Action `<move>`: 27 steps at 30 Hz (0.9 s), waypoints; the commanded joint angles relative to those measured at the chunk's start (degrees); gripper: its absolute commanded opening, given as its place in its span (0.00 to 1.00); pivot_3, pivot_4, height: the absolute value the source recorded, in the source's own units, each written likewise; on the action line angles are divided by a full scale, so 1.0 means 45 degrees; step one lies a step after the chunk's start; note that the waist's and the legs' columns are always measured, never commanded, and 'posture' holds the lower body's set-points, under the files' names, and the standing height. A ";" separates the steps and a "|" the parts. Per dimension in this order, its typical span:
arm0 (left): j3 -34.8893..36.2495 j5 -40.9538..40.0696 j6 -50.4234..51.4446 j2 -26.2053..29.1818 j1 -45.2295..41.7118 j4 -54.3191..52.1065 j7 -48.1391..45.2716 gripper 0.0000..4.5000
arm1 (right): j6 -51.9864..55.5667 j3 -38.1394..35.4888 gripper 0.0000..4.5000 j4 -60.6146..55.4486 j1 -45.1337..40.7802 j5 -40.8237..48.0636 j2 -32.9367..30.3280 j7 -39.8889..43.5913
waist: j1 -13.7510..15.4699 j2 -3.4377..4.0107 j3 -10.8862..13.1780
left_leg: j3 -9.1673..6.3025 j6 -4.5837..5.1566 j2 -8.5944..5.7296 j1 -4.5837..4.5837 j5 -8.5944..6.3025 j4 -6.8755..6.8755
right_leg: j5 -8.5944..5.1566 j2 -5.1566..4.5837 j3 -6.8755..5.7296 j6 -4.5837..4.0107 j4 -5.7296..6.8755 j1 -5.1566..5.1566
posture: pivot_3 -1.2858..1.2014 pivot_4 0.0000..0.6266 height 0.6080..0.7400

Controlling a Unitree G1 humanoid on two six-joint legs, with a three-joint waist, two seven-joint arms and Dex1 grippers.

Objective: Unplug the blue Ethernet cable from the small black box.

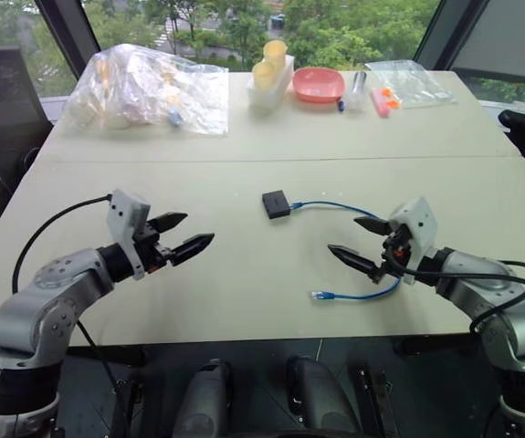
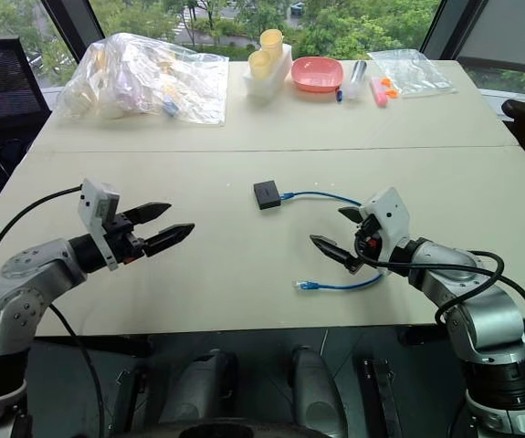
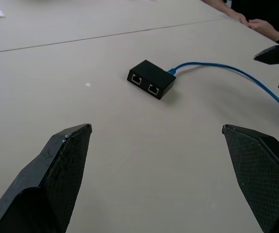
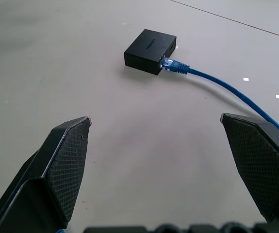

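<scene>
1. The small black box [image 1: 276, 203] lies flat near the middle of the pale table [image 1: 244, 146], between the two arms and a little farther out than both.
2. The blue Ethernet cable [image 1: 335, 204] is plugged into the side of the box that faces the robot's right; in the right wrist view its plug [image 4: 167, 63] sits in the port.
3. From the box the cable curves to the right, passes under the right gripper [image 1: 361, 239] and loops back to a free end [image 1: 321, 296] lying on the table nearer the robot.
4. The right gripper hovers above that loop with its two black fingers spread wide and nothing between them; the box is apart from it, ahead and to its left.
5. The left gripper [image 1: 182, 235] is likewise released, holding nothing, its tips pointing toward the centre; the box lies well apart, ahead and to its right.
6. In the left wrist view two empty ports [image 3: 144, 84] show on the box's near side.
</scene>
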 commanded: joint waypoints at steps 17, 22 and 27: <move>-0.0023 0.0328 -0.0334 0.0152 -0.0518 0.0251 -0.0162 0.99 | -0.0526 0.0005 1.00 -0.0045 0.0005 -0.0231 -0.0148 0.0032 | 0.0000 0.0000 0.0000 | 0.0031 0.0004 -0.0007 -0.0011 -0.0002 0.0003 | 0.0003 0.0010 -0.0003 0.0001 -0.0003 -0.0001 | 0.52 0.24 1.00; 0.0052 0.0478 -0.0440 0.0266 -0.0828 0.0705 -0.0337 0.99 | -0.0622 0.0245 1.00 0.0424 -0.0592 -0.0508 -0.0476 0.0372 | -0.0011 0.0001 -0.0001 | 0.0031 0.0004 -0.0030 -0.0011 -0.0001 0.0008 | 0.0004 0.0011 -0.0003 0.0000 -0.0002 0.0001 | 0.52 0.24 1.00; 0.0076 0.0616 -0.0508 0.0431 -0.0985 0.1099 -0.0733 0.99 | -0.0677 0.0119 1.00 0.0657 -0.0760 -0.0505 -0.0704 0.0642 | 0.0001 0.0000 -0.0001 | 0.0028 0.0005 -0.0031 -0.0011 -0.0001 0.0004 | 0.0005 0.0017 -0.0005 0.0001 0.0003 0.0000 | 0.52 0.24 1.00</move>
